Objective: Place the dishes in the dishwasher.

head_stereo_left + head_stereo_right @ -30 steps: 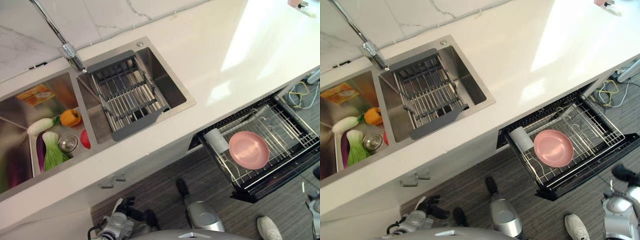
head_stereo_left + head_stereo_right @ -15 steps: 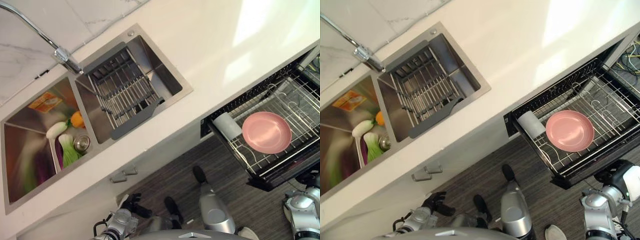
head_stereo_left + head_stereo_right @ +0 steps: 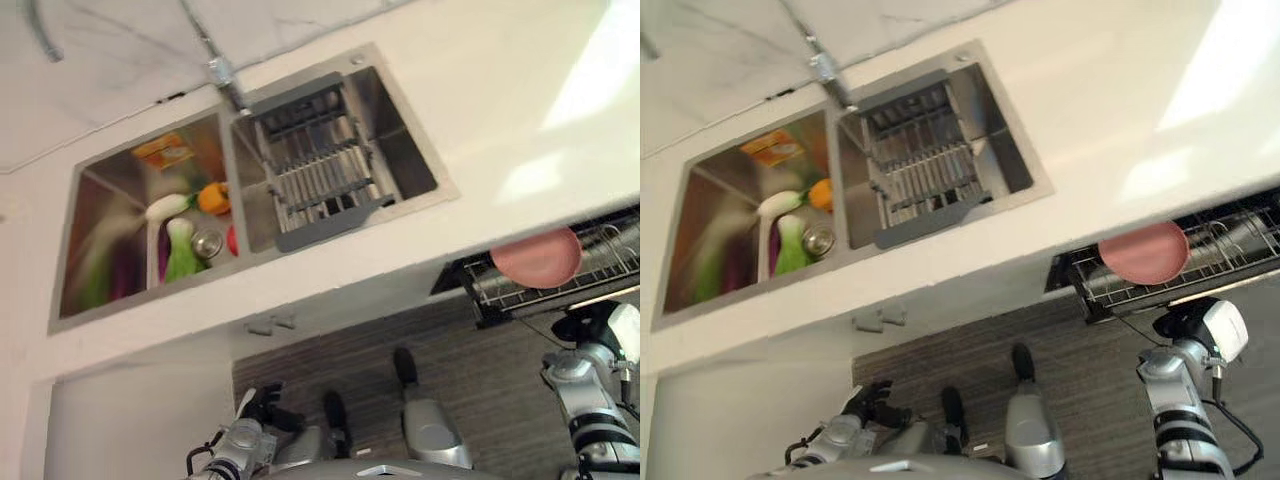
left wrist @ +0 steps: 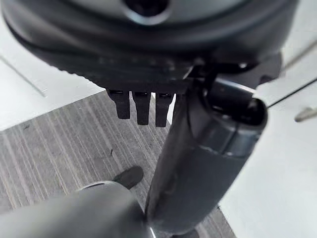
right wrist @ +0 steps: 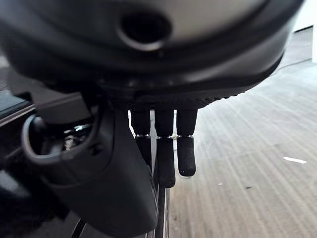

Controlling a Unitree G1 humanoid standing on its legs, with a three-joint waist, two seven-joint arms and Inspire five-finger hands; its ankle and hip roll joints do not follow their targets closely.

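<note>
Pink plate [image 3: 1143, 252] is lying in the dishwasher rack [image 3: 1230, 250], which is pulled out from under the white counter [image 3: 480, 120] on the right. Both hands are down low over the floor and empty: right hand [image 5: 163, 144] by the rack's near edge with fingers closed, left hand [image 4: 141, 105] at the lower left, fingers loose. Vegetables [image 3: 180, 240] sit in the left sink basin [image 3: 120, 190], and a drying rack [image 3: 318, 170] in the right one.

Both head cameras look steeply down, sharing the sink [image 3: 250, 190], counter [image 3: 500, 120] and dishwasher rack [image 3: 1230, 250]. Each wrist camera looks closely along its hand toward the floor [image 5: 247, 148].
</note>
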